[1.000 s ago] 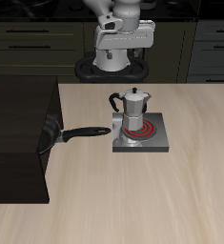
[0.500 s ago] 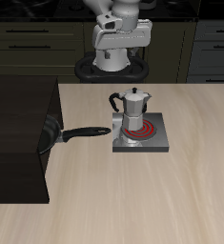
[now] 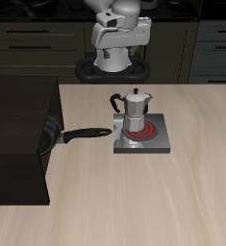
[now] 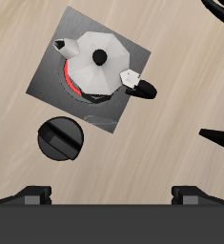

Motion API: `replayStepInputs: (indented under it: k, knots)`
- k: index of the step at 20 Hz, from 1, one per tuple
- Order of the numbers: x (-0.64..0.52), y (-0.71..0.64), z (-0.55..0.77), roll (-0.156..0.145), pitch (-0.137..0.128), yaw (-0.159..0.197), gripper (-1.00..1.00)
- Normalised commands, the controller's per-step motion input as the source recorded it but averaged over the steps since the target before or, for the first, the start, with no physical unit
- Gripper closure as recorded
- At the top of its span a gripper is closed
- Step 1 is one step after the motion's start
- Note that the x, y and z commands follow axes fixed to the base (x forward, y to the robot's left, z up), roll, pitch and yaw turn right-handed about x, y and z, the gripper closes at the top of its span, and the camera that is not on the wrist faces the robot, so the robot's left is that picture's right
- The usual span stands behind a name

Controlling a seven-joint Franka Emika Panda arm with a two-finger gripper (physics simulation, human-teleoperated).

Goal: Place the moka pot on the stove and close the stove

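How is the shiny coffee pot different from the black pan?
The moka pot is silver and stands tall; the frying pan is black and low. The moka pot sits on the stove, over its red coil, while the frying pan lies partly inside the big black box. Both have black handles.

Front-high exterior, straight-down wrist view (nearer), both on the stove (image 3: 143,137) (image 4: 52,69).

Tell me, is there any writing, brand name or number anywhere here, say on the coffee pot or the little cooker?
None can be read in either view.
The moka pot: plain silver metal, no lettering.
The stove: bare grey top; its knob shows no numbers or marks.
The large black box: unmarked.
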Motion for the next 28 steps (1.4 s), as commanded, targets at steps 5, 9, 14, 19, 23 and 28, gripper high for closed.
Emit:
replayStepInputs:
  k: [5, 9, 14, 19, 23, 28]
  knots:
    - [0.14, 0.0, -0.01, -0.01, 0.036, 0.038, -1.0]
    - [0.04, 0.09, -0.07, 0.013, 0.012, 0.05, -1.0]
    - [0.05, 0.11, -0.12, 0.015, 0.02, 0.069, -1.0]
    - [0.0, 0.21, -0.14, 0.034, 0.007, 0.11, -1.0]
    - [-0.01, 0.26, -0.26, 0.028, 0.04, 0.105, -1.0]
    - [-0.03, 0.09, -0.15, 0.012, 0.025, 0.087, -1.0]
